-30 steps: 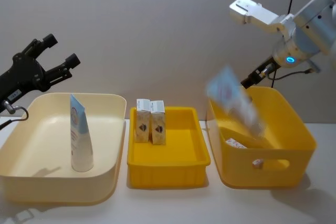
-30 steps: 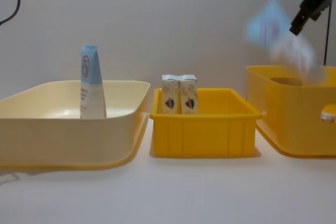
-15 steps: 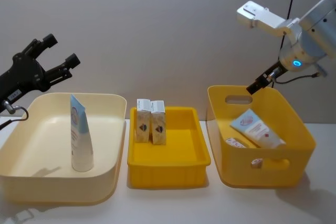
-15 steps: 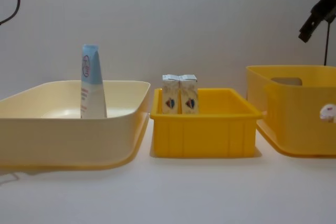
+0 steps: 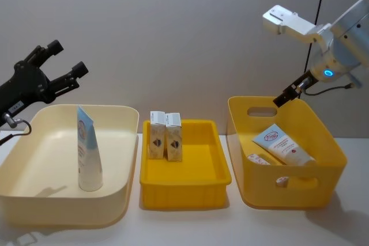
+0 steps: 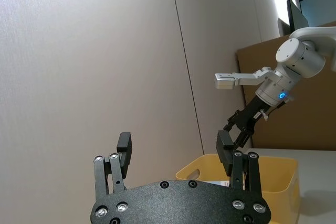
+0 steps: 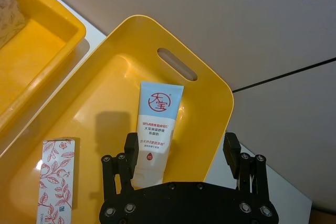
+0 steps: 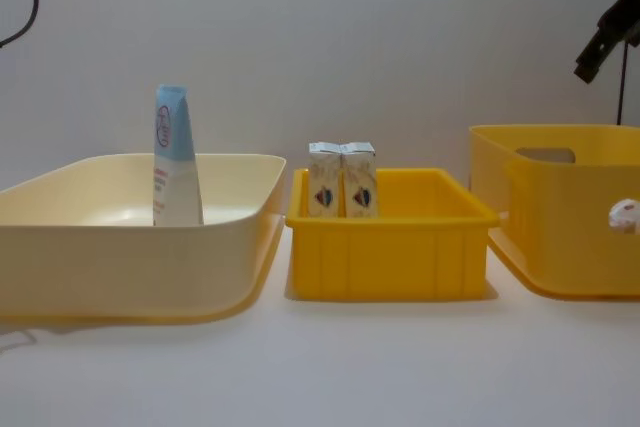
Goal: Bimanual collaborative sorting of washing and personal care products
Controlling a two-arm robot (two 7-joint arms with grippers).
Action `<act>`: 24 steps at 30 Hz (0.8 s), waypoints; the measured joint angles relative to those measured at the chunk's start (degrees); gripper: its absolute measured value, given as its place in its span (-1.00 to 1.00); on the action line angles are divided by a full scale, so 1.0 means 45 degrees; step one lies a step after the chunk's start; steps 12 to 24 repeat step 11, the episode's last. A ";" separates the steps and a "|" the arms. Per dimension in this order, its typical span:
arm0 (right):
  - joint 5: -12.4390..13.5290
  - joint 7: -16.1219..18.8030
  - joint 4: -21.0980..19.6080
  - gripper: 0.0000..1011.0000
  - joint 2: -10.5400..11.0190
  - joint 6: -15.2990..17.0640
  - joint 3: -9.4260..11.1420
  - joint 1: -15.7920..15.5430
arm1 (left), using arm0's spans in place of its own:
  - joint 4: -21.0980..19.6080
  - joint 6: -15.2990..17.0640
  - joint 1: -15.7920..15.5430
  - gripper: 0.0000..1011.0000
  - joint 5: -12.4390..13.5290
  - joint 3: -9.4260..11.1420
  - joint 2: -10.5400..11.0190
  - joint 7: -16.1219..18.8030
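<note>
Right arm: I'm hovering the right gripper (image 5: 286, 94) above the back rim of the deep yellow plastic bin (image 5: 331, 142) at the table's right end, fingers spread wide and carrying nothing.
Left arm: I'm holding the left gripper (image 5: 64, 57) high over the back left corner of the wide cream plastic tub (image 5: 118, 191), fingers parted wide, empty.
Tube in bin: a light-blue-and-white squeeze tube with a red round logo (image 5: 282, 143) is lying slanted inside the deep bin, beside a small flat carton with a red leaf print (image 7: 56, 179).
Tube in tub: a second squeeze tube of the same kind (image 5: 88, 148) is standing upright on its cap in the cream tub.
Cartons: two small white cartons with blue-and-red prints (image 5: 165, 133) are standing touching at the back left of the shallow yellow tray (image 5: 216, 174) in the middle.
Risk: I'm judging the upright tube top-heavy; a finger clipping it on the way down could topple it.
Risk: the cartons are pressed together, so pinching one could drag its neighbour over.
</note>
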 joint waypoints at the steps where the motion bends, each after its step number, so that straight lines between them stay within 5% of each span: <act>1: -0.0002 0.0000 -0.0001 0.98 0.0002 0.0002 0.0001 0.0000 | 0.0000 0.0000 0.0001 0.98 0.0001 0.0000 0.0000 0.0000; 24: -0.0012 0.0000 -0.0008 0.98 0.0014 0.0019 0.0002 -0.0010 | 0.0000 0.0000 0.0000 0.98 0.0000 0.0000 -0.0001 0.0000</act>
